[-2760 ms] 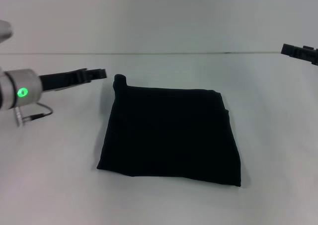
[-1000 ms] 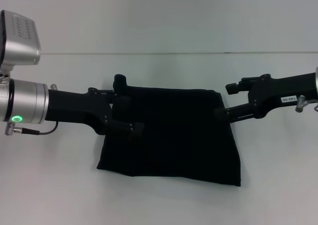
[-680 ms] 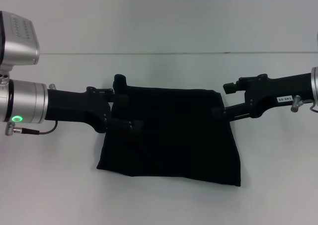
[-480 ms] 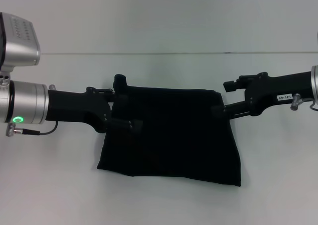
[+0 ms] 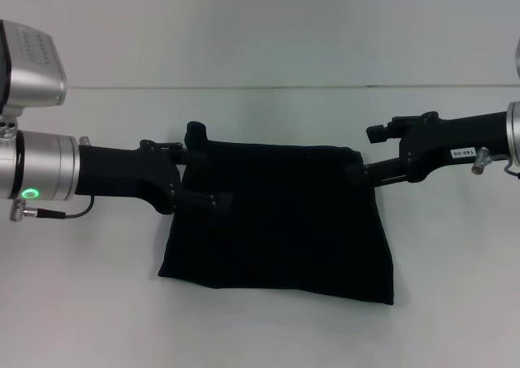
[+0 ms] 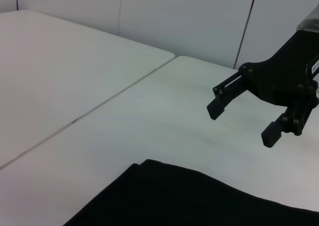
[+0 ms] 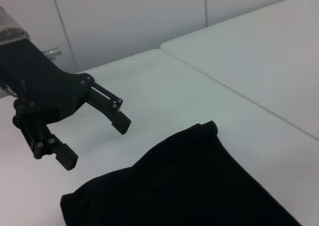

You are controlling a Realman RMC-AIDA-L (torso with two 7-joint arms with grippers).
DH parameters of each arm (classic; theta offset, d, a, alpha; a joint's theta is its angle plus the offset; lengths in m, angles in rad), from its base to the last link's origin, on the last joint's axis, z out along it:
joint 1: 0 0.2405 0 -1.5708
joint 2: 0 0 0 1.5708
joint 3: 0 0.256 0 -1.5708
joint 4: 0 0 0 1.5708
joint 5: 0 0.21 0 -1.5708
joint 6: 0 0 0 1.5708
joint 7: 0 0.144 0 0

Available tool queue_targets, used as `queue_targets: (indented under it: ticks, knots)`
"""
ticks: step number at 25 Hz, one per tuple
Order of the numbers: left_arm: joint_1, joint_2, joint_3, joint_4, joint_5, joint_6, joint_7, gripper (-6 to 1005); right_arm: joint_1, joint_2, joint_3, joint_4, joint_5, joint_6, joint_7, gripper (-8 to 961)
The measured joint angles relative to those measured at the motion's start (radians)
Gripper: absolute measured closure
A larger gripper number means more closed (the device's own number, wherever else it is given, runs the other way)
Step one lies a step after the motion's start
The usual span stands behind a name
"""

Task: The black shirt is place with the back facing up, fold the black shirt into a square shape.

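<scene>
The black shirt (image 5: 276, 222) lies folded into a rough square in the middle of the white table, with a small bump of cloth at its far left corner. My left gripper (image 5: 211, 179) is open over the shirt's far left edge, nothing between its fingers. My right gripper (image 5: 361, 153) is open at the far right corner, well above the cloth. The right wrist view shows the left gripper (image 7: 95, 144) open beside the shirt (image 7: 184, 186). In the left wrist view the right gripper (image 6: 241, 125) is open above the table, beyond the shirt (image 6: 199, 201).
The white table (image 5: 81, 303) stretches around the shirt on all sides. A seam (image 6: 99, 104) between two tabletops runs behind the shirt. A grey cable (image 5: 57, 209) hangs from my left wrist.
Since 2.8 s ago both arms have come in from the sides to the shirt's far corners. Over the last second the right gripper has moved only slightly.
</scene>
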Motion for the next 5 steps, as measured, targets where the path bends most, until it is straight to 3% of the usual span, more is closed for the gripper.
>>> queue_targets:
  ticks: [5]
  knots:
    - [-0.005,0.000,0.000,0.003,-0.001,-0.006,-0.009,95,0.001,0.001,0.000,-0.003,0.001,0.007,0.005,23]
